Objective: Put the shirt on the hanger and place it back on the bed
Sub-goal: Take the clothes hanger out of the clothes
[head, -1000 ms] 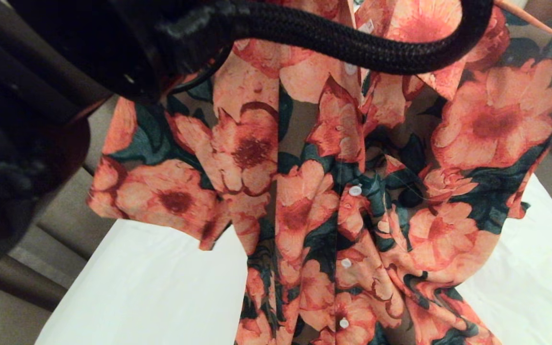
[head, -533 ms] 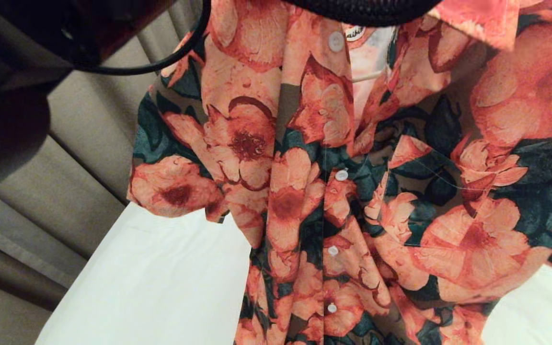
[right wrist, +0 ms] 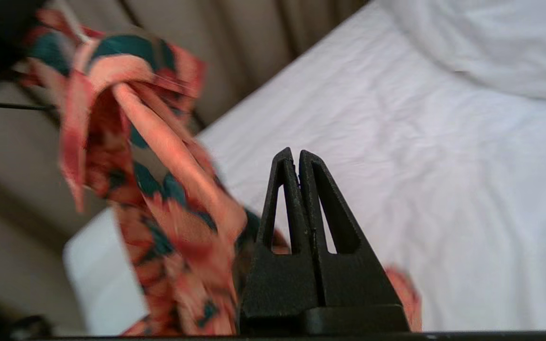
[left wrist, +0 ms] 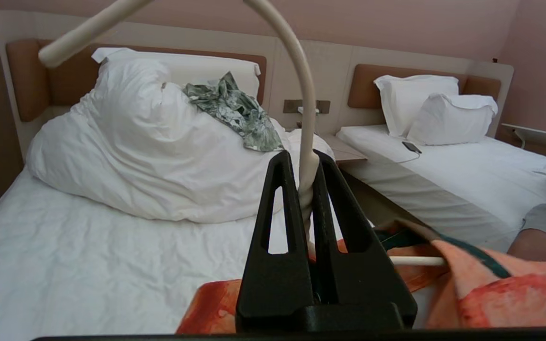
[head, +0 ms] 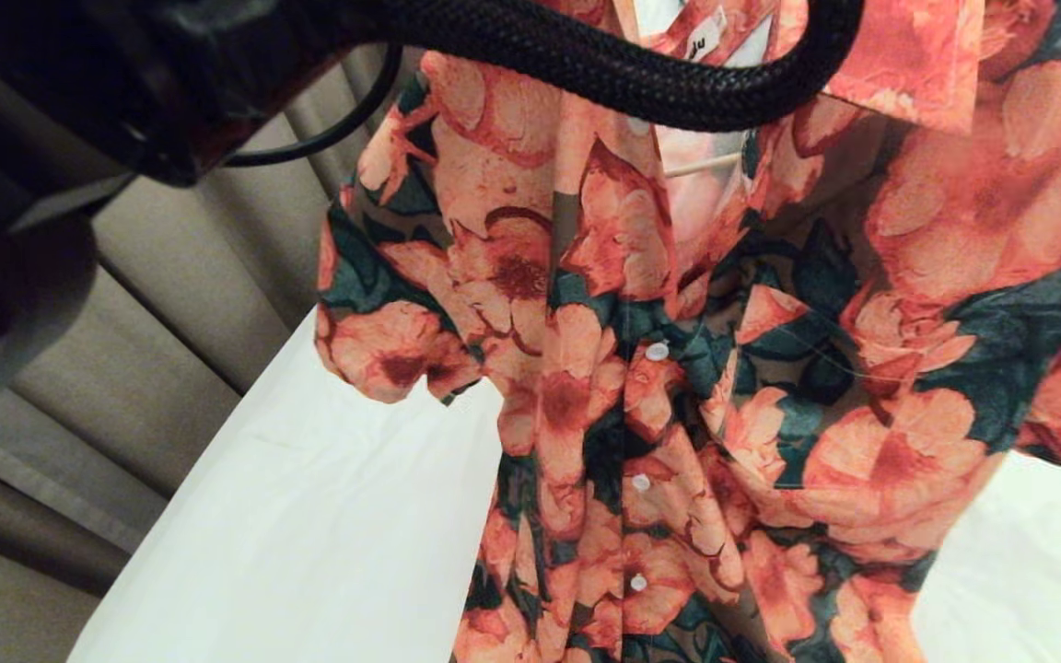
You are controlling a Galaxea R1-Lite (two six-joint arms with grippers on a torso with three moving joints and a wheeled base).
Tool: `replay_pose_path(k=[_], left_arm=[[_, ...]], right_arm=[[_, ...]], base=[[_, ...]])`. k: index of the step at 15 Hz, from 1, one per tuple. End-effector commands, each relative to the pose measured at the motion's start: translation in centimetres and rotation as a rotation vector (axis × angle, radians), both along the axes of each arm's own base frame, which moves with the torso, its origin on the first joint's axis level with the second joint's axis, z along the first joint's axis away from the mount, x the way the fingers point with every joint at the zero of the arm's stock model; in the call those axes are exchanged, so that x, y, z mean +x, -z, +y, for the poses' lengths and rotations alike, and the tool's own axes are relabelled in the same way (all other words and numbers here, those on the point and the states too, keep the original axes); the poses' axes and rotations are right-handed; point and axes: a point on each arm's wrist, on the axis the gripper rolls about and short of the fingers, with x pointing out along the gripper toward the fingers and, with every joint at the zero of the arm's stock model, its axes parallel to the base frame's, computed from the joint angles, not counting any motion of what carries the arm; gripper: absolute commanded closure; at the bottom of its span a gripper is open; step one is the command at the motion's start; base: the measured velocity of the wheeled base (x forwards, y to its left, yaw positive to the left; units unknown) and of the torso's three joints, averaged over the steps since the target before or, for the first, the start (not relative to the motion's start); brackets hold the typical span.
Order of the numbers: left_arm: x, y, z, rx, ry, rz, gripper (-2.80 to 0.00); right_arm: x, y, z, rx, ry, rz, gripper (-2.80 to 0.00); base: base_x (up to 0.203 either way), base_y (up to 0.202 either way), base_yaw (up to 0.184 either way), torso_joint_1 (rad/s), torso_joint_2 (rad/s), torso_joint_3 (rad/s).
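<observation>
Above the bed (head: 291, 543), your left gripper (left wrist: 301, 163) pinches the hanger (left wrist: 305, 109) at its neck, the shirt (head: 678, 368) draped on it. Lower it slowly and level so the shoulders stay seated; keep your right gripper (right wrist: 296, 158), pressed together and empty, clear of the fabric.

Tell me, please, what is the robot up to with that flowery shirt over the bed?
The left gripper is shut on the neck of the cream hanger, holding it up over the bed. The flowered shirt hangs from the hanger, buttoned down the front, with its lower part dangling toward the white sheet. The right gripper is shut and empty, just beside the hanging fabric. The shirt has not been laid on the bed yet.
</observation>
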Motion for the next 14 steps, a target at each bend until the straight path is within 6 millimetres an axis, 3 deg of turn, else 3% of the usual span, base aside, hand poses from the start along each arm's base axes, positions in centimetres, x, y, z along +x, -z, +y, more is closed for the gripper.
replay_pose_path(k=[1,5,8,11,14], left_arm=[[-0.1,-0.4,0.2,-0.012,-0.008,-0.006,0.00],[0.9,-1.0,0.0,-0.021,-0.046,-0.025,0.00],[1.5,-1.9,-0.6,-0.042,-0.060,-0.040,0.00],[1.9,-2.0,-1.4,-0.025,-0.065,-0.036,0.00],[2.3,-1.7,-2.2,-0.014,-0.066,-0.033,0.00]], right_arm=[[-0.4,0.3,-0.9,-0.015,0.069,-0.003,0.00],[-2.7,-0.9,-1.1,-0.007,0.103,-0.068,0.00],[-4.4,-1.4,-0.4,0.016,-0.045,-0.061,0.00],[-3.7,0.5,0.9,-0.001,-0.218,0.037,0.00],[-1.3,4.1,3.2,-0.145,-0.259,0.052,0.00]], base=[[0.000,0.000,0.000,0.000,0.00,0.000],[0.000,0.000,0.000,0.000,0.00,0.000],[0.000,0.000,0.000,0.000,0.00,0.000],[0.000,0.000,0.000,0.000,0.00,0.000],[0.000,0.000,0.000,0.000,0.00,0.000]])
